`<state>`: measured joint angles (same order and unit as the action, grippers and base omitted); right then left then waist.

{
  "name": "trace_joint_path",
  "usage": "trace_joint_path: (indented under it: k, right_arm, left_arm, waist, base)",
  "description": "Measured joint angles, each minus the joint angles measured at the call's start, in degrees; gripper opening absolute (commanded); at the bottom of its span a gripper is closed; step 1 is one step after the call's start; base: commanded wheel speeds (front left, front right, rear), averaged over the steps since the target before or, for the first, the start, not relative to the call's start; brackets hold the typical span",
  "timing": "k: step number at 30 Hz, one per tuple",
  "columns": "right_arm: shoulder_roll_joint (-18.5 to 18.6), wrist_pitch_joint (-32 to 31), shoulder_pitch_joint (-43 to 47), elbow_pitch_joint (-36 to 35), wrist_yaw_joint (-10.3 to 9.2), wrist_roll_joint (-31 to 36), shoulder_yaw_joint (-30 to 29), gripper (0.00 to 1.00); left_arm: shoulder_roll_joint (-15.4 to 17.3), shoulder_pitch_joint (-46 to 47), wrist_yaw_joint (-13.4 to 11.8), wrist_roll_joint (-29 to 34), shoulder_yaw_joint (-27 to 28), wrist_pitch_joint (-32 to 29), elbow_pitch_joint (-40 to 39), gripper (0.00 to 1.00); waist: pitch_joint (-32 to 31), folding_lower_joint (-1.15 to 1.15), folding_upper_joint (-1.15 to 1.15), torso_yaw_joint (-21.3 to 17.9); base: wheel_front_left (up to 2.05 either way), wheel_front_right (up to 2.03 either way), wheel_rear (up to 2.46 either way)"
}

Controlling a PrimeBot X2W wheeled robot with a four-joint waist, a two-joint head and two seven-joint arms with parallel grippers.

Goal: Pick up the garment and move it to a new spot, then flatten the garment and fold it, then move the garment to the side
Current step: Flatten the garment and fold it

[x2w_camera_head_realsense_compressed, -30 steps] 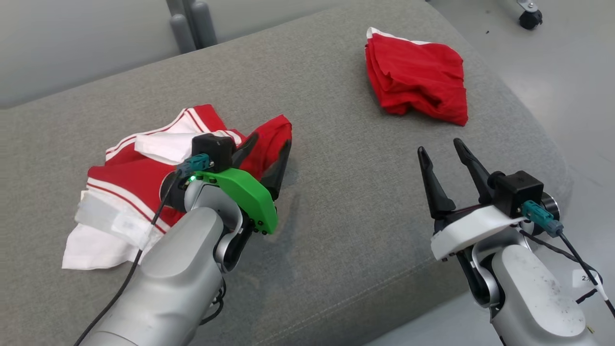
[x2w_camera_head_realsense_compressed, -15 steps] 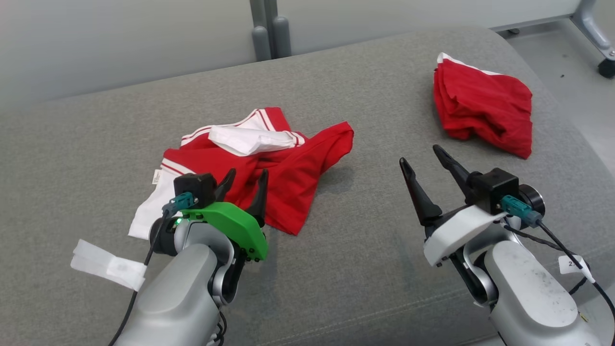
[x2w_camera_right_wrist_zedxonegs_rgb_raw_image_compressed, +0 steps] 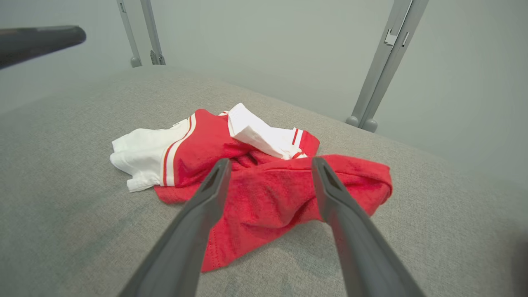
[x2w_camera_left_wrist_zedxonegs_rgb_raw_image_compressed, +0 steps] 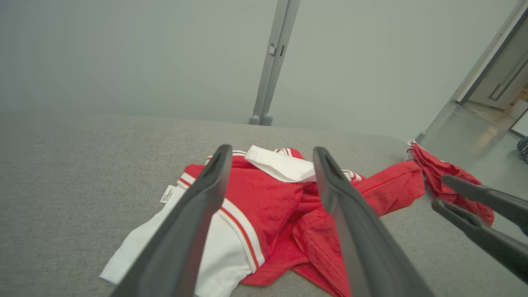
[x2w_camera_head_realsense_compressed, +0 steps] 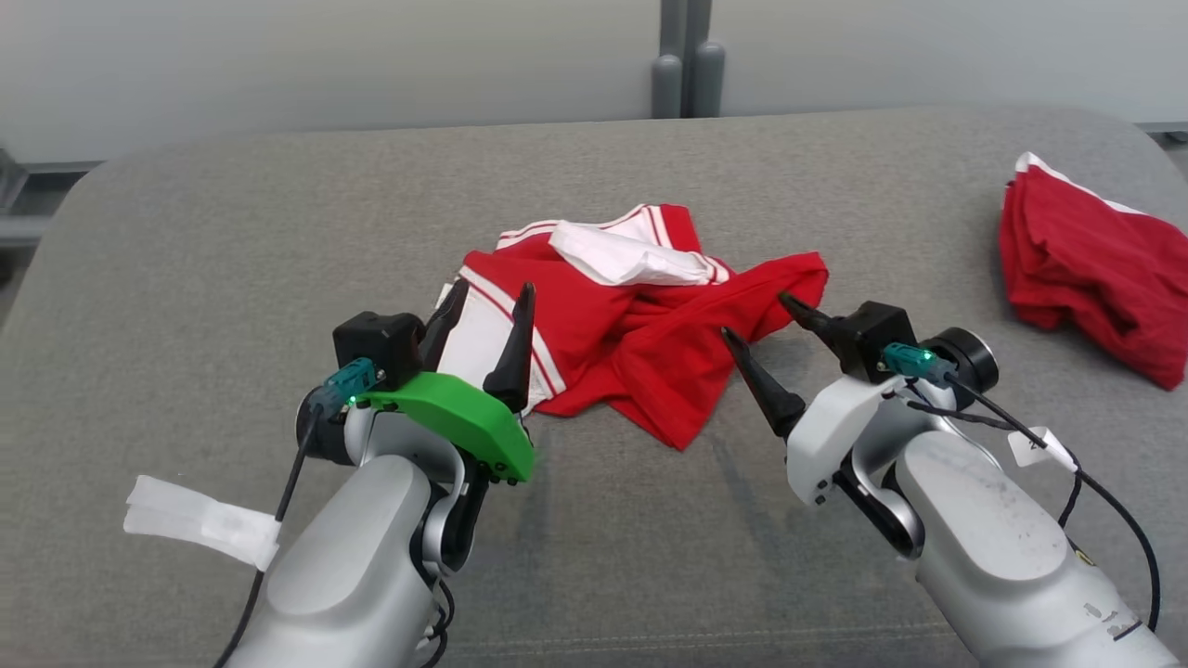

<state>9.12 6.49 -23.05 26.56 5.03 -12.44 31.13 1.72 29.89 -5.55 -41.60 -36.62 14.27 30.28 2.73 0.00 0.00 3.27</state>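
Observation:
The garment, red with white panels and striped trim, lies crumpled in the middle of the grey cushion. My left gripper stands open at the garment's near left white edge, with nothing between its fingers. My right gripper is also open and empty, fingertips at the red flap on the near right. In the left wrist view the garment spreads beyond the open left gripper. The right wrist view looks between the open right gripper onto the garment.
A second red garment lies folded at the cushion's right end, also in the left wrist view. A white tape tag hangs on my left arm's cable. A grey post stands behind the cushion against the wall.
The head camera has swung, shifting the whole picture rightward. My left gripper has drawn back from over the garment to its near edge. My right gripper has come in to the red flap.

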Motion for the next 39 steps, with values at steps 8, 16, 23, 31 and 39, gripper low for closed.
trace_joint_path:
  k: [8,16,23,31,39]
  right_arm:
    - [1.6,-2.1,-6.1,6.0,0.51,1.4,-0.5,1.0]
    - [5.2,-6.2,-10.5,13.5,1.02,1.8,-1.0,1.0]
    - [8.2,-9.1,-13.2,18.6,1.52,1.2,-1.9,1.0]
    - [7.9,-10.3,-15.4,21.9,2.04,-0.5,-0.5,0.3]
    - [6.8,-7.1,-19.0,21.9,2.11,-0.7,0.8,0.0]
  left_arm:
    - [0.2,-3.0,-0.1,0.2,-0.7,0.0,-6.3,1.0]
    - [0.2,-4.6,-0.5,0.0,-3.3,0.0,-11.8,1.0]
    - [0.3,-4.7,-0.5,-0.1,-5.9,0.2,-15.3,1.0]
    - [0.3,-4.9,-0.5,0.0,-4.9,0.2,-16.3,1.0]
    - [0.4,-6.6,-0.6,1.8,-2.8,0.2,-16.4,1.0]
  waist:
    - [0.9,0.0,0.0,6.6]
    - [2.7,0.0,0.0,13.0]
    - [4.9,0.0,0.0,18.6]
    - [7.3,0.0,0.0,24.3]
    - [8.6,0.0,0.0,24.8]
  base:
    - [0.0,0.0,0.0]
    - [0.0,0.0,0.0]
    - [0.0,0.0,0.0]
    - [0.0,0.0,0.0]
    - [0.0,0.0,0.0]
